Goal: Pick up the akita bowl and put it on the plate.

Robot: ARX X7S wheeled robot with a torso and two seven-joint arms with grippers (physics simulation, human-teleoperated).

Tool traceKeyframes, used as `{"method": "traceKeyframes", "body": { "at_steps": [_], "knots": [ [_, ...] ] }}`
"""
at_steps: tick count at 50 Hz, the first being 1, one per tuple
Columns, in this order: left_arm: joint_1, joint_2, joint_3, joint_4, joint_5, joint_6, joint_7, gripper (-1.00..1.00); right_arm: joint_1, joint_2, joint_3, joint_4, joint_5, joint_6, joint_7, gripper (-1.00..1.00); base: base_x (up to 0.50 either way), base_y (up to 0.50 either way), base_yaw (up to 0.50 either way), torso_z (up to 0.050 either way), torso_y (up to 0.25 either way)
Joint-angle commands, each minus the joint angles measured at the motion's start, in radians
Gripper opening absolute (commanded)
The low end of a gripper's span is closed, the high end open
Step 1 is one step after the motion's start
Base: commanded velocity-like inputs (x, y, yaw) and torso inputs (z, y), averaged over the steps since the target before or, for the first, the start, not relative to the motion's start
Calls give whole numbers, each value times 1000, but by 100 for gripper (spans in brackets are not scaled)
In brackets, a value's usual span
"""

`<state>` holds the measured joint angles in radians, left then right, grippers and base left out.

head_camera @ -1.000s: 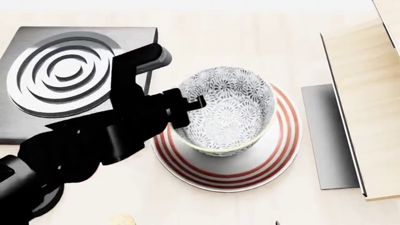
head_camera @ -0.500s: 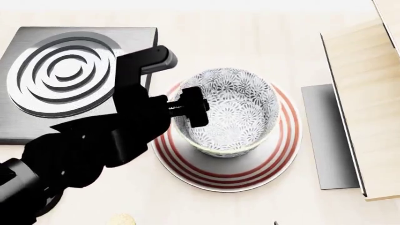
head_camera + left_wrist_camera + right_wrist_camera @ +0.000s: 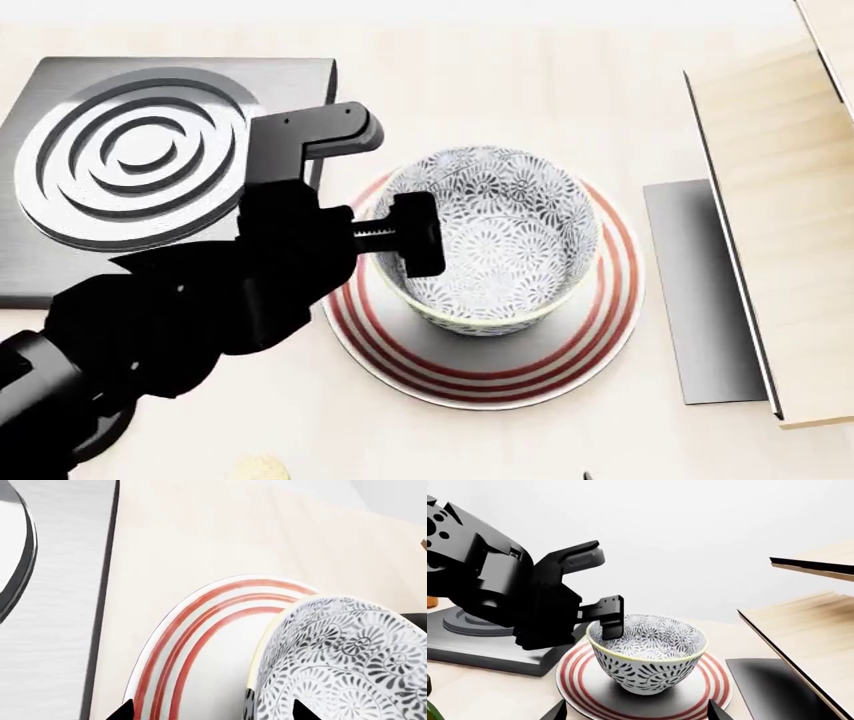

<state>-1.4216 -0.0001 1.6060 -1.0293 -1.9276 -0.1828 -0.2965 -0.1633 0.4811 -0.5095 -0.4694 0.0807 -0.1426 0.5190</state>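
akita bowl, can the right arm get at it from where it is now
Probably yes. In the right wrist view the akita bowl sits upright on the plate directly ahead with nothing between. The left gripper hangs at its left rim, so the near side looks free. The right gripper's own state isn't clear.

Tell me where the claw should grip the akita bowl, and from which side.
Pinch the akita bowl's thin upright rim from above, one finger inside and one outside, probably on the burner side. Its wide, deep, rounded body suits no side grasp, and it sits upright on the plate.
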Motion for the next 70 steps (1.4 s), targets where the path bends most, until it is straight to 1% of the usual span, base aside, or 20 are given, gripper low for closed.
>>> {"method": "traceKeyframes", "body": {
  "at_steps": [1, 16, 21, 25, 27, 36, 40, 45, 50, 55, 59, 60, 64, 70],
  "knots": [
    [-20, 0, -3, 4, 38, -23, -35, 100, 2, 1, -3, -3, 0, 3, 1, 100, 0, 0, 0, 0, 0],
    [-45, 0, -6, 12, 66, -32, -38, 100, 2, 0, -11, -10, -9, 7, 4, 100, 0, 0, 0, 0, 0],
    [-53, 0, -16, -3, 58, -37, -4, 100, 5, -2, -16, -7, -10, 9, 3, 100, 0, 0, 0, 0, 0],
    [-62, 0, -13, -7, 58, -40, 0, 100, 9, -2, -15, -3, -6, 10, 2, 100, 0, 0, 0, 0, 0],
    [-71, -6, -12, 12, 65, -32, -20, 100, 10, -2, -16, -4, -6, 12, 1, 100, 0, 0, 0, 0, 0],
    [-112, -135, -8, 305, 111, 21, -212, 100, 1, 4, -14, -17, -11, 8, 9, 100, 0, 0, 0, 0, 0],
    [-127, -166, -9, 359, 117, 21, -253, 100, -2, 6, -13, -23, -14, 8, 13, 100, 0, 0, 0, 0, 0],
    [-160, -226, -6, 471, 143, 33, -331, 100, -3, 7, -13, -24, -14, 6, 15, 100, 0, 0, 0, 0, 0],
    [-181, -264, -10, 539, 153, 36, -368, 100, -4, 9, -14, -28, -15, 6, 16, 100, 0, 0, 0, 0, 0],
    [-208, -330, -9, 669, 191, 53, -447, 100, -10, 13, -12, -35, -18, 5, 20, 100, 0, 0, 0, 0, 0],
    [-228, -380, -2, 760, 221, 53, -484, 100, -11, 15, -8, -37, -18, 6, 24, 100, 0, 0, 0, 0, 0],
    [-231, -389, -1, 774, 228, 59, -510, 100, -11, 15, -8, -38, -19, 6, 25, 100, 0, 0, 0, 0, 0],
    [-257, -438, -1, 849, 255, 60, -554, 100, -11, 16, -7, -41, -21, 8, 27, 100, 0, 0, 0, 0, 0],
    [-273, -515, -9, 935, 278, 73, -600, 100, -13, 20, -4, -47, -23, 12, 32, 100, 0, 0, 0, 0, 0]
  ]
}}
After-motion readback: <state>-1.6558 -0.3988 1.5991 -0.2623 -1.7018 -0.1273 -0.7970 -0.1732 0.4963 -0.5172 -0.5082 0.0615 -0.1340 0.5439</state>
